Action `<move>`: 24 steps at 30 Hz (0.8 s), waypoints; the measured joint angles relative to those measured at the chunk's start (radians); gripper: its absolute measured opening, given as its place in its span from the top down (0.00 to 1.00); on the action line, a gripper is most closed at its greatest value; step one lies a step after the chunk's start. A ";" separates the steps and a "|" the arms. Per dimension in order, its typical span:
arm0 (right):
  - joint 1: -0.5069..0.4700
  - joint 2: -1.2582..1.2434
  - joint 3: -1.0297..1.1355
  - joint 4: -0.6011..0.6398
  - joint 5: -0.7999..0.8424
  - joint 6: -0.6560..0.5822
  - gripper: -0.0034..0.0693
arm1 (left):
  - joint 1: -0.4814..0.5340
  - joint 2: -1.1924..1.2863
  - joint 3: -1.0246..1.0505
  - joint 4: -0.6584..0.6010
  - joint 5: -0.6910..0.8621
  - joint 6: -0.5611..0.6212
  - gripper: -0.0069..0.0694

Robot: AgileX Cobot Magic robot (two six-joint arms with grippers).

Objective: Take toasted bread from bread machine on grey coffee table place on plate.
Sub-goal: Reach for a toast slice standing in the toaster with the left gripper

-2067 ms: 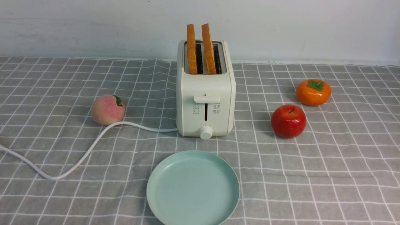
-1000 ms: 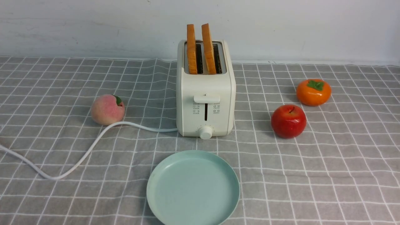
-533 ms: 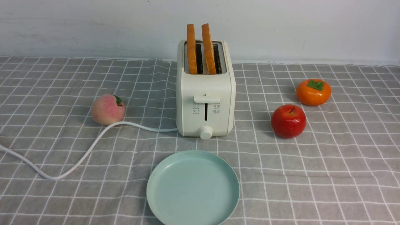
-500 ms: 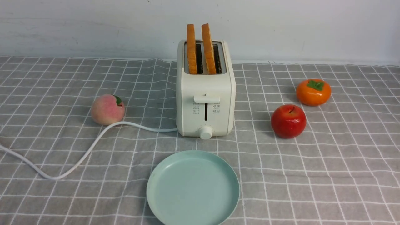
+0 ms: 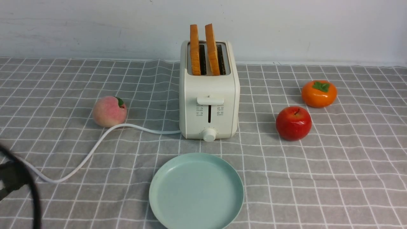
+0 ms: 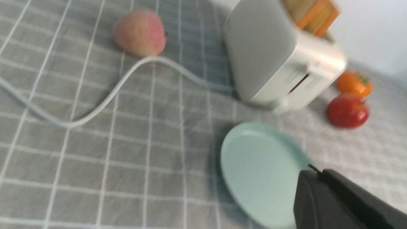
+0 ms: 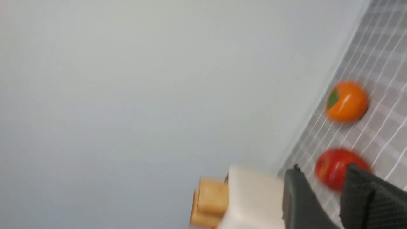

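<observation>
Slices of toasted bread, two, upright side by side in the slots of the bread machine, upper halves clear of its top, orange-brown crust edges toward the front camera. Bread machine cream-white, mid-tabletop near the back wall, lever at the top of its front slot, round knob at the base. White power cord out of its lower left side, curving along the front of a peach and off the left edge of the grey, white-gridded tabletop; touching the peach or just beside it, impossible to tell. Pale mint-green plate near the front of the bread machine, apart from it. Red apple to the right of the bread machine, orange persimmon behind and right of the apple, the two apart. Left arm only a dark blur at the near left corner of the front view. Left claw pressed together, empty, plate showing behind its tip in the left wrist view. Right claw spread, holding nothing, out of the front view; apple blurred in the gap between its fingers, bread machine and toasted bread blurred beside them.
</observation>
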 joint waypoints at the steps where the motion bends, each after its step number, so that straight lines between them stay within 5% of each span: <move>1: 0.000 0.001 -0.008 0.000 0.020 0.000 0.70 | 0.000 0.011 -0.009 0.003 0.010 0.000 0.93; 7: 0.000 0.225 -0.294 -0.492 0.487 -0.037 0.95 | 0.000 0.263 -0.230 -0.091 0.122 0.103 0.93; 12: 0.000 0.532 -0.563 -0.729 0.929 0.012 0.97 | 0.000 0.393 -0.332 -0.275 0.129 0.249 0.93; 15: 0.000 0.693 -0.671 -0.793 1.078 0.016 0.96 | 0.000 0.467 -0.394 -0.306 0.161 0.270 0.93; 21: 0.000 0.815 -0.733 -0.807 1.088 0.016 0.96 | -0.040 0.574 -0.493 -0.271 0.203 0.268 0.93; 24: 0.000 0.817 -0.719 -0.803 1.057 0.016 0.95 | -0.179 0.636 -0.535 -0.117 0.206 0.173 0.93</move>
